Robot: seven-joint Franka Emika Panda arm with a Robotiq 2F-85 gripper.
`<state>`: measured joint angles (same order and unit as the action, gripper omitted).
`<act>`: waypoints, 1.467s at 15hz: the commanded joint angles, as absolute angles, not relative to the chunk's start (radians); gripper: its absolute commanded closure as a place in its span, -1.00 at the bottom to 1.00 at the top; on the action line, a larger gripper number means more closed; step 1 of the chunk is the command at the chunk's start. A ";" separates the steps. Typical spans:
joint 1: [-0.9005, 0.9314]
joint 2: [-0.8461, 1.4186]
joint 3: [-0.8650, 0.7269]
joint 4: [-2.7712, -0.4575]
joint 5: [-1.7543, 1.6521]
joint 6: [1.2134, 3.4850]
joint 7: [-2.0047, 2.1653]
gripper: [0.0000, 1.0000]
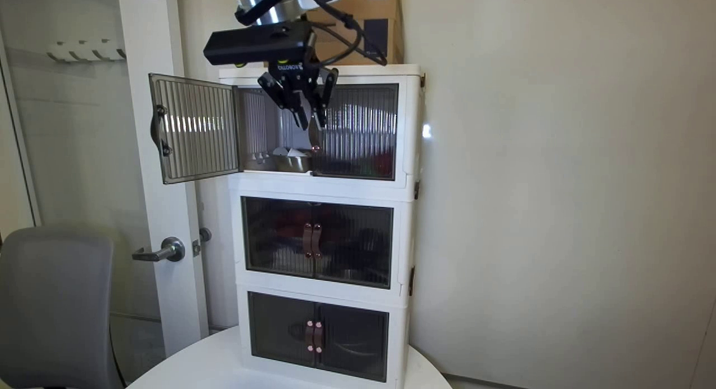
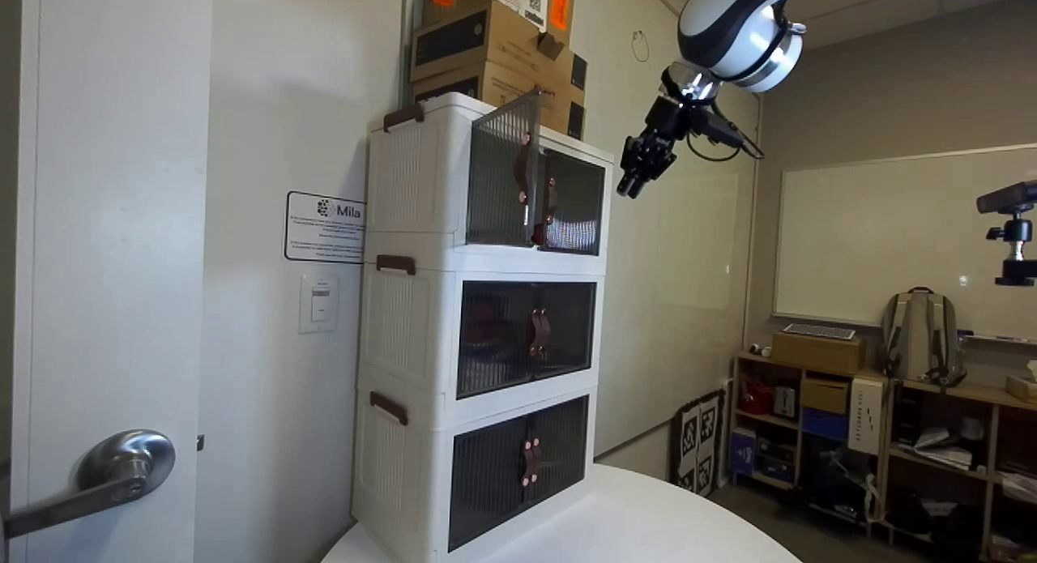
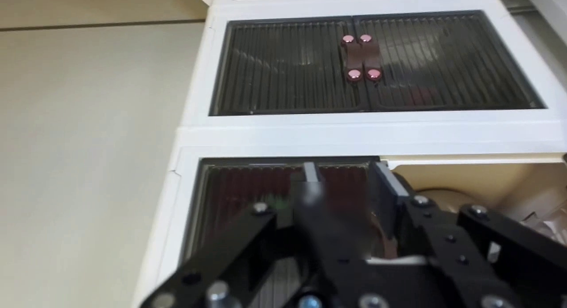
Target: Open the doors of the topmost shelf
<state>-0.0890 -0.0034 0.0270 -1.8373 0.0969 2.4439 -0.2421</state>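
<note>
The topmost shelf (image 1: 410, 131) is the white upper compartment of the cabinet; it also shows in an exterior view (image 2: 413, 174). One ribbed door (image 1: 196, 129) stands swung open, also in an exterior view (image 2: 496, 182). The other door (image 1: 361, 131) is closed, also in an exterior view (image 2: 577, 198) and low in the wrist view (image 3: 239, 184). Its brown handle (image 1: 314, 143) is partly hidden behind my gripper (image 1: 311, 125). My gripper is open and empty, pointing down in front of the closed door's handle edge (image 2: 629, 189). In the wrist view its fingers (image 3: 347, 177) are apart.
A metal bowl (image 1: 292, 163) shows inside the shelf. Two compartments with closed dark doors (image 1: 279, 238) lie below. Cardboard boxes (image 2: 510, 69) sit on top of the cabinet. The cabinet stands on a white round table (image 2: 648, 522) by a wall. A room door (image 1: 162, 210) is beside it.
</note>
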 commanded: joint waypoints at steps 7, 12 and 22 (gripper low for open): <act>-0.169 -0.039 0.097 -1.943 -0.580 2.775 0.499 -1.00; -0.144 -0.009 0.191 -1.861 -1.003 2.686 0.897 -1.00; 0.055 0.227 0.214 -1.705 -1.440 2.420 1.277 -0.99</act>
<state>-0.0213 0.1456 0.2813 -1.7977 -1.3892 2.4701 1.2417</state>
